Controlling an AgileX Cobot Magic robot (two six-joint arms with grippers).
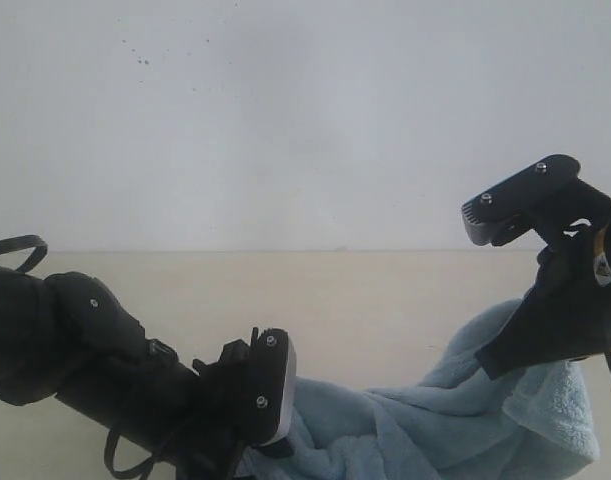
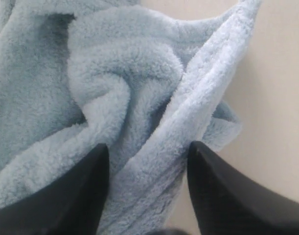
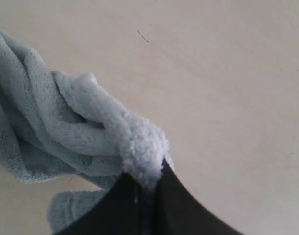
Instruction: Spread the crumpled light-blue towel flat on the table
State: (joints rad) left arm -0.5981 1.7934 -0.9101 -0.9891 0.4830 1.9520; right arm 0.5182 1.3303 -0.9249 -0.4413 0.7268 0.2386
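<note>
- Towel [image 1: 455, 420] lies bunched on desk [image 1: 365, 300], long axis strung between both arms.
- Right end effector [image 3: 145, 172] clamped on its raised end.
- Left end effector [image 2: 148, 152] sits astride the low end; we cannot tell whether it grips.

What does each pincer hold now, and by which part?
Right pincer: shut on a bunched fold of the pale light-blue fluffy terry-cloth towel. Left pincer: straddles another fold; grip cannot be told.

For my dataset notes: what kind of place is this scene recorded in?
Probably a robot lab bench, not a home: a bare cream table, a plain grey-white wall, and two black arms handling one light-blue towel.
</note>
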